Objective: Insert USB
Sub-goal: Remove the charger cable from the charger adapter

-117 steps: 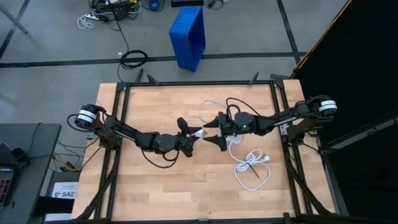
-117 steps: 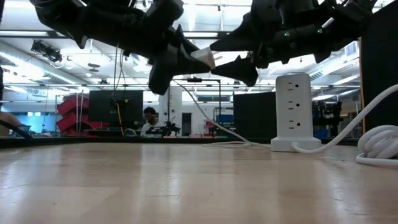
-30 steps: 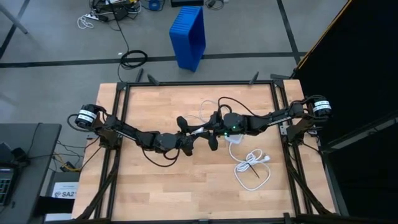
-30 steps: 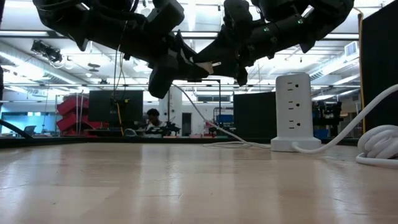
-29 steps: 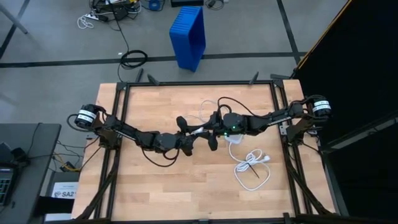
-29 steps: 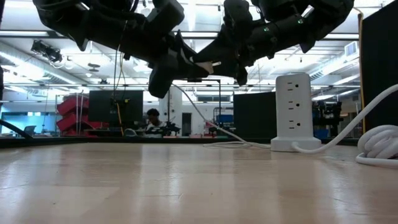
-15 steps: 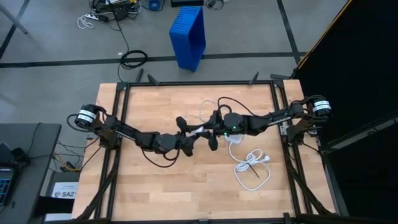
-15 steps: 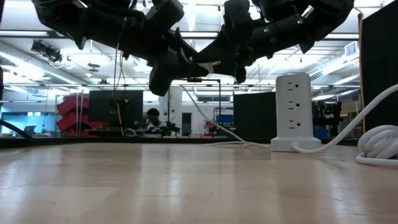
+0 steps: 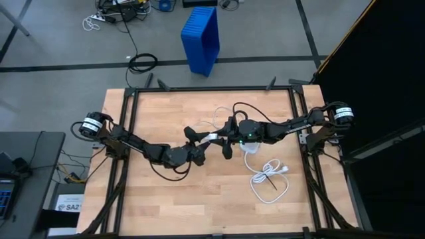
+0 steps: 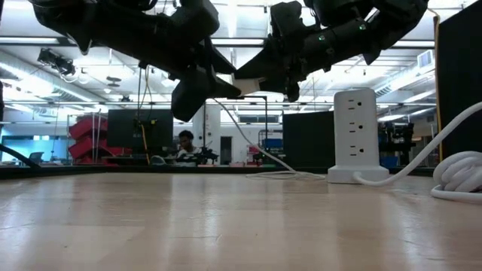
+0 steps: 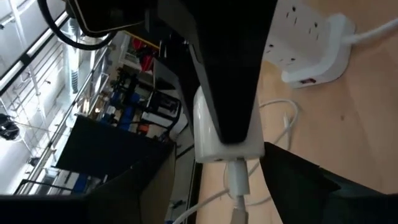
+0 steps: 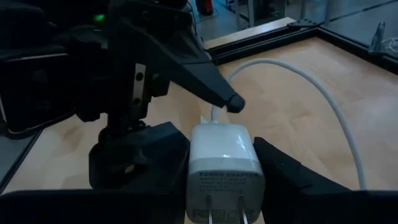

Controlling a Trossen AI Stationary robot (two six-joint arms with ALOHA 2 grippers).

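Note:
My right gripper [image 9: 228, 139] is shut on a small white adapter [image 12: 224, 158] held above the table's middle. The USB [image 9: 220, 117], a thin white cable, has its plug [image 11: 236, 179] seated in the adapter's end that faces the left arm. From there the cable drops to the table. My left gripper [image 9: 198, 144] stands open just left of the adapter, its fingers [image 11: 134, 190] on either side of the plug without touching it. My right gripper pinches the adapter by its two broad sides [image 12: 196, 155] between its two fingers. The fingers come level from the table's right side. The adapter is lifted clear of the table, its prongs [image 12: 221, 214] toward the wrist, and the USB cable hangs slack from its other end.
A white upright socket block [image 10: 355, 135] stands on the table right of centre, below the right arm. Its thick white cord [image 9: 269, 179] lies coiled toward the near right. Bare wood lies at the near left. A blue crate [image 9: 201, 38] stands on the floor beyond the table.
My left gripper has opened and let go of the adapter. It has drawn back a little toward the table's left edge. My right gripper has moved in and closed on the adapter.

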